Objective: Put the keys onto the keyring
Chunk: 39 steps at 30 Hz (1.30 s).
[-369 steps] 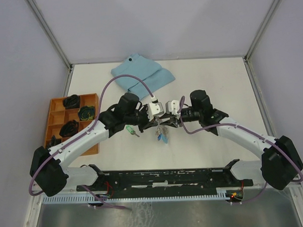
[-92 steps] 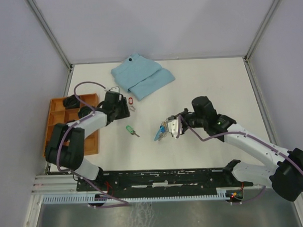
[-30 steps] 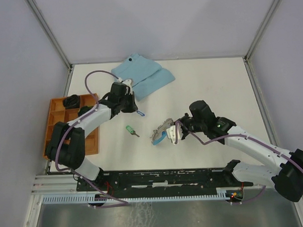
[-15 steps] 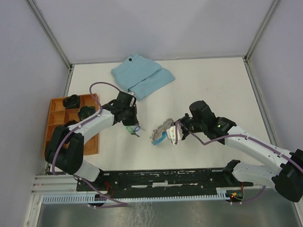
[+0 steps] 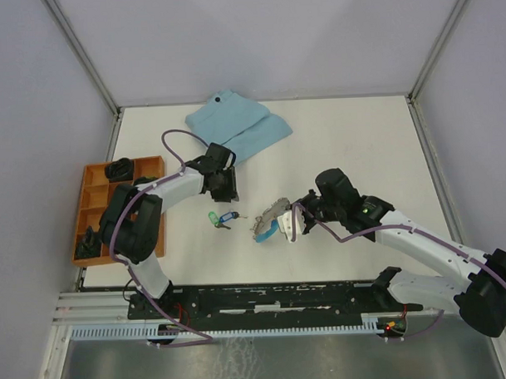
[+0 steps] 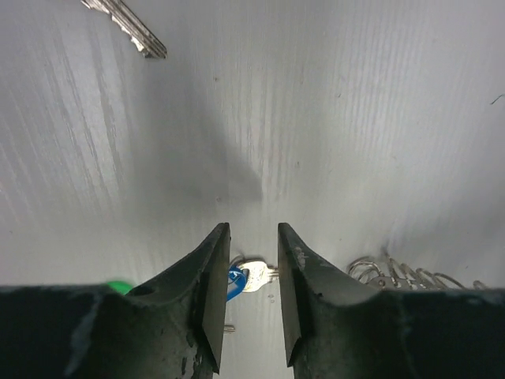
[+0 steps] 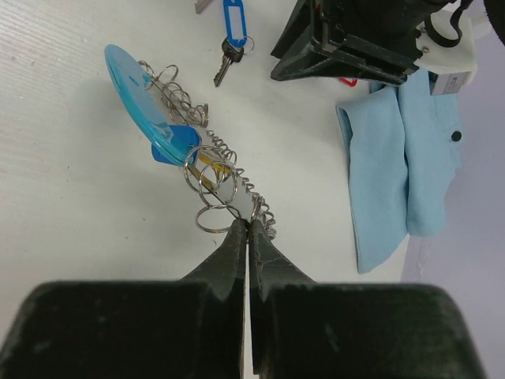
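Seems mid-gathering: grips the keyring (image 7: 170, 138) by its chain in fully closed right jaws near worktop (image 5: 351, 136) centre; hovers with left jaws partly parted, empty, close over the blue key (image 5: 228, 216) and green key (image 5: 213, 217) lying beside it. Next calls for pinching one key and threading it onto a ring. White worktop, pale walls (image 5: 34, 97), blue cloth (image 5: 237, 128) behind, orange tray (image 5: 93, 195) left.

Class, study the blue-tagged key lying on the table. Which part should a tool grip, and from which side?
Probably the blue oval tag, pinched across its narrow width from straight above. The key lies flat on the table, so only its side edges are reachable, and the tag offers more than the thin blade.
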### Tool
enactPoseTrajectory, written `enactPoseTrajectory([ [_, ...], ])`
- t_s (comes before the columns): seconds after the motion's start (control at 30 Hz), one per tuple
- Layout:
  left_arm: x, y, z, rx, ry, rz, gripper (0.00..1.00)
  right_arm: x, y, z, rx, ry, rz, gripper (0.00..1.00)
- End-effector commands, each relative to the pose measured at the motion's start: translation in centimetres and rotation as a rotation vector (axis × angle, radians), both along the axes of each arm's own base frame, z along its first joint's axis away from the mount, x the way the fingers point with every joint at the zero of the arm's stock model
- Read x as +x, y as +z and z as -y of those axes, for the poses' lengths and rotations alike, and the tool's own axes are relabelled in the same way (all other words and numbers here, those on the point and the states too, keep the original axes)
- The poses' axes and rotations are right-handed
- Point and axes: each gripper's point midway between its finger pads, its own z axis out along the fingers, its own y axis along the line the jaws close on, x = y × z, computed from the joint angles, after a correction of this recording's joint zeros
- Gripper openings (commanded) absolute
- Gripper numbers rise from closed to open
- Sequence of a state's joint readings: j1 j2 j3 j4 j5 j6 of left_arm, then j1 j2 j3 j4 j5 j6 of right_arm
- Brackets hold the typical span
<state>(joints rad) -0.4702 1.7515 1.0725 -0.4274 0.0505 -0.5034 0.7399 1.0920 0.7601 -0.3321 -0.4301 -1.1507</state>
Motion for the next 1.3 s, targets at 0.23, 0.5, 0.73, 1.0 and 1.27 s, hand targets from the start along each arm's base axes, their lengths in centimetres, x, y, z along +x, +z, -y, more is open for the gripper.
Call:
enactPoseTrajectory([
  [0.23,-1.9,1.3,-0.7,-0.060,0.039,0.017,0.60,-0.1,0.9,0.0,0.000,0.006,0.036,0.01],
  [0.5,-4.3,-0.2,0.1,-0.109,0.001,-0.065,0.61,-0.1,1.0,-0.1,-0.001,0.009,0.039,0.01],
  [0.73,-5.5,1.1,4.6,-0.251,-0.066,-0.081,0.61,0.2,1.0,0.2,-0.014,-0.004,0.055,0.01],
  [1.0,-4.3,3.2,5.3,-0.225,-0.102,0.021,0.61,0.7,1.5,1.5,-0.047,-0.055,0.092,0.01],
  [1.27,-2.8,4.2,1.8,0.003,-0.255,0.190,0.61,0.5,2.7,2.2,-0.065,-0.072,0.081,0.01],
])
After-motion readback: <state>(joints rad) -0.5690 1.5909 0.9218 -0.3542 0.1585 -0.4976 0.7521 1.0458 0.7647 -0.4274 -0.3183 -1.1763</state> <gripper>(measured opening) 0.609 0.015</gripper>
